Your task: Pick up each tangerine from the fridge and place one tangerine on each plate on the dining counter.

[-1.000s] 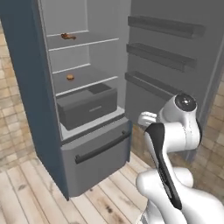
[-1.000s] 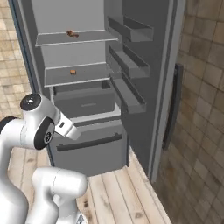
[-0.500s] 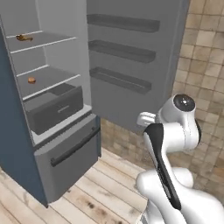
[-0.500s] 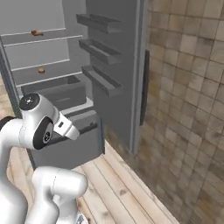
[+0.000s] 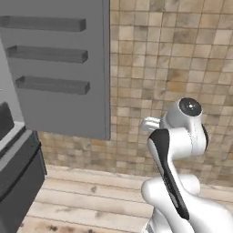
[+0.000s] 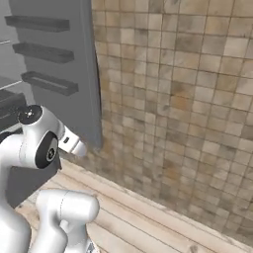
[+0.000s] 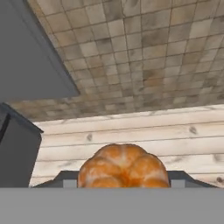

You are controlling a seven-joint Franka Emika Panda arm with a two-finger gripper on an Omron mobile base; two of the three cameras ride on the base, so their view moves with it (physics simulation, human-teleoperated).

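In the hand view a tangerine [image 7: 123, 162], round, orange and lobed, sits low in the middle with my gripper [image 7: 123, 178] shut on it; the dark fingertips [image 7: 65, 178] show on either side of it. The fridge's open door [image 5: 59, 68] with its three dark door shelves stands at the left of the left base view and at the upper left in the right base view [image 6: 59, 59]. The fridge's grey drawer front [image 5: 18, 173] juts out at the lower left. The plates and the dining counter are out of view.
A tan tiled wall [image 5: 173, 54] faces me behind the door and runs off to the right [image 6: 188, 99]. Pale wooden floorboards [image 7: 131, 131] lie below it. My white arm [image 5: 182, 145] is folded in close to the base.
The whole picture has swung right as the base moves: the fridge's inner shelves and drawer have slid off to the left, leaving the door and the tiled wall ahead. The arm keeps its folded pose.
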